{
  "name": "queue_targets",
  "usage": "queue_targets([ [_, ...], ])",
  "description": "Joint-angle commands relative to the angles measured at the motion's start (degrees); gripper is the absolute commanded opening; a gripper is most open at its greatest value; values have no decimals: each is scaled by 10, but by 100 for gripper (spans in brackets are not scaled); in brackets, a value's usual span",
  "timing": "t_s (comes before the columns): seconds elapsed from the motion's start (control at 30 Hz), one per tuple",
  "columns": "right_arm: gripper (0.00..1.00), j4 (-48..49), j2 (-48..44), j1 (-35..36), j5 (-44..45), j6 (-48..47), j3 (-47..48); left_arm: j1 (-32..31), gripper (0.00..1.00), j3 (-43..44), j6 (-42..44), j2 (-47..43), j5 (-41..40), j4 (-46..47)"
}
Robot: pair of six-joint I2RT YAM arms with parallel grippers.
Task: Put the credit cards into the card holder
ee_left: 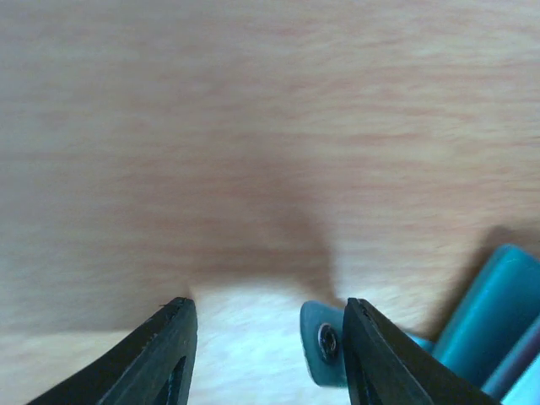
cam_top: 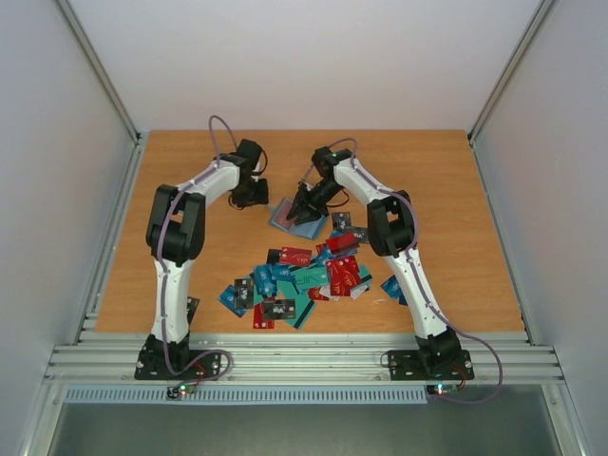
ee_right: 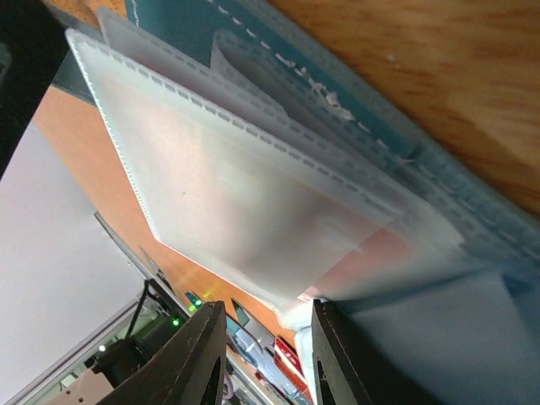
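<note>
The teal-blue card holder (cam_top: 293,218) lies open on the table between the two grippers, its clear plastic sleeves (ee_right: 253,194) fanned out. A reddish shape (ee_right: 384,251) shows through one sleeve. My right gripper (cam_top: 306,203) is at the holder's right side; in the right wrist view (ee_right: 266,321) its jaws are apart, with a sleeve corner just at the gap. My left gripper (cam_top: 255,195) is open at the holder's left edge; in the left wrist view (ee_left: 270,316) the holder's snap tab (ee_left: 324,342) sits against the right finger. The credit cards (cam_top: 299,275) lie in a heap nearer the arm bases.
A few stray cards (cam_top: 344,223) lie just right of the holder, beside the right arm. The wooden table (cam_top: 190,275) is walled by white panels on three sides, with a metal rail (cam_top: 304,359) at the near edge.
</note>
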Motion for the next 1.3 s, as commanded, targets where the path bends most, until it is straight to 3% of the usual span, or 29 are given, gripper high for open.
queue_targets([
  [0.0,30,-18,16,-3,72,-3,2,23,49,-64,-16,-69,-29,19],
  [0.57,31,-24,50,13,90,9,102,42,47,-290,1,-291,41,51],
  [0.83,35,12,2,13,72,6,92,46,47,-313,34,-352,39,22],
  [1.27,36,53,3,10,148,66,107,46,47,-358,41,-447,11,-8],
])
